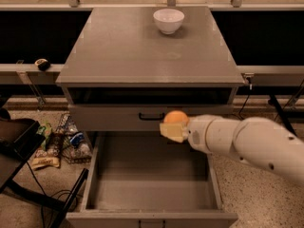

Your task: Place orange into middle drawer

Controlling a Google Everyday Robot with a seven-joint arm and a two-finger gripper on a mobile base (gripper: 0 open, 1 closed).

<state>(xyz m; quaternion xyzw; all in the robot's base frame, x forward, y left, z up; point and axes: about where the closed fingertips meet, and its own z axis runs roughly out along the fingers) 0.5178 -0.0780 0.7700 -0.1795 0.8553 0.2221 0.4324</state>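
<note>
the gripper [174, 126] holds the orange [176, 116] tight in its fingers, over the back of the open middle drawer [142, 184].

Grey cabinet top [142, 56], flat, carrying a white bowl [168, 20] (upright, near the back edge, a little right of middle). Below, speckled floor [266, 189] with a wire basket [71, 139] of packets at left. Gripper [174, 125] gripping the orange [176, 117], lower in front, over the open middle drawer [152, 194].
</note>
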